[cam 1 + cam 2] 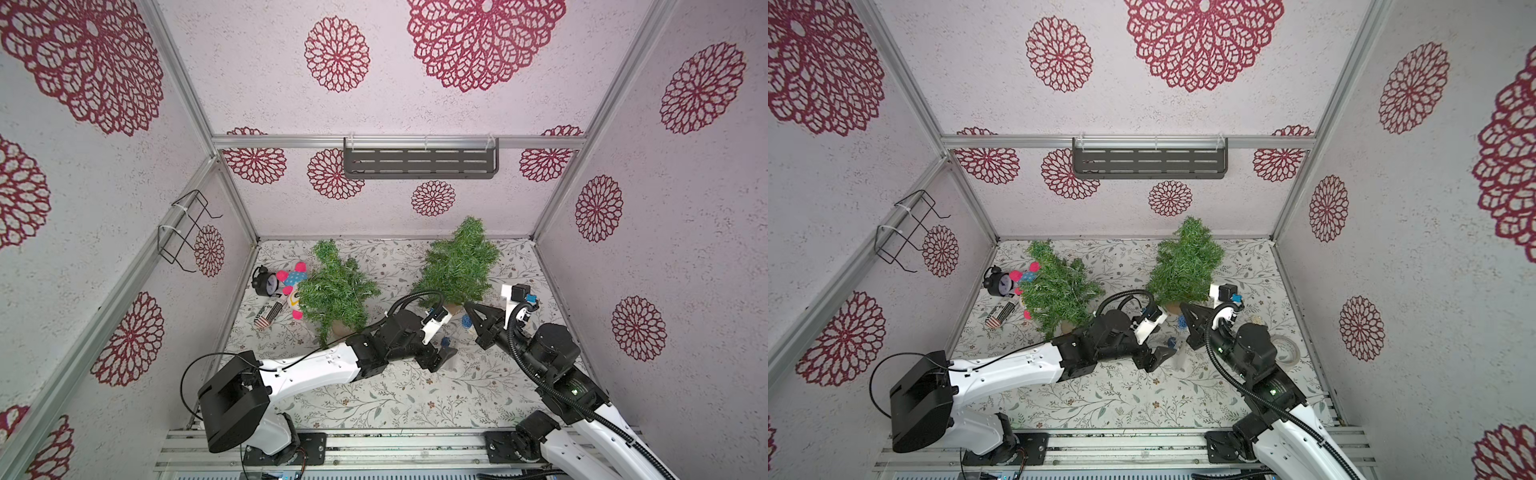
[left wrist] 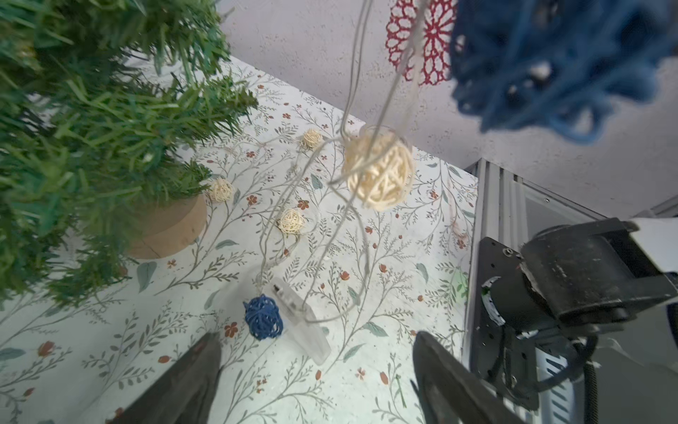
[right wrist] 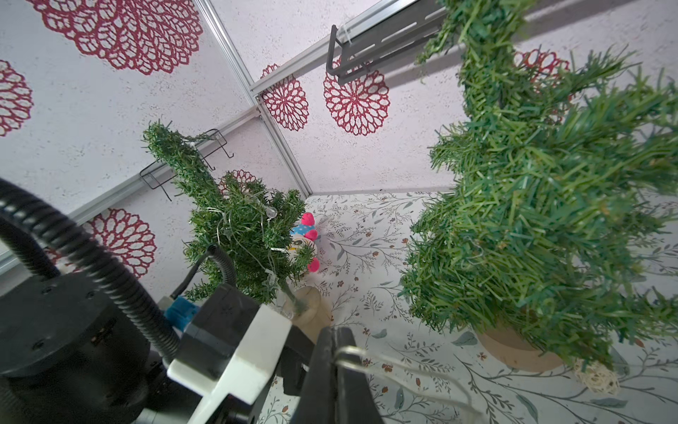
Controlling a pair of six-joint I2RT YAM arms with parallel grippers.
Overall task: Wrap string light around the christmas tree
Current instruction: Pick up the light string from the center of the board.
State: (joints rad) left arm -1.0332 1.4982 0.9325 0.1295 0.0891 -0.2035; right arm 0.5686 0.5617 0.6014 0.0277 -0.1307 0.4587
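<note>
Hovering low mid-table in both top views, the left gripper (image 1: 444, 356) sat nearer the box than the right gripper (image 1: 467, 305), which was raised beside the tree (image 1: 457, 262) toward the back edge. A striped pack (image 1: 270, 315) by the left edge bore print too small to read. In the left wrist view, the left jaws stood apart. The string light (image 2: 379, 170) dangled ahead, and its clear box (image 2: 301, 323) lay flat on the table (image 2: 110, 348) just beyond the tips, long axis pointing away. In the right wrist view, the right jaws were pinched on the wire (image 3: 354, 349).

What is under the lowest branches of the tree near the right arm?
A round wooden base, with a cream wicker ball of the string light beside it on the tablecloth. The branches hide the trunk and the base's far side.
</note>
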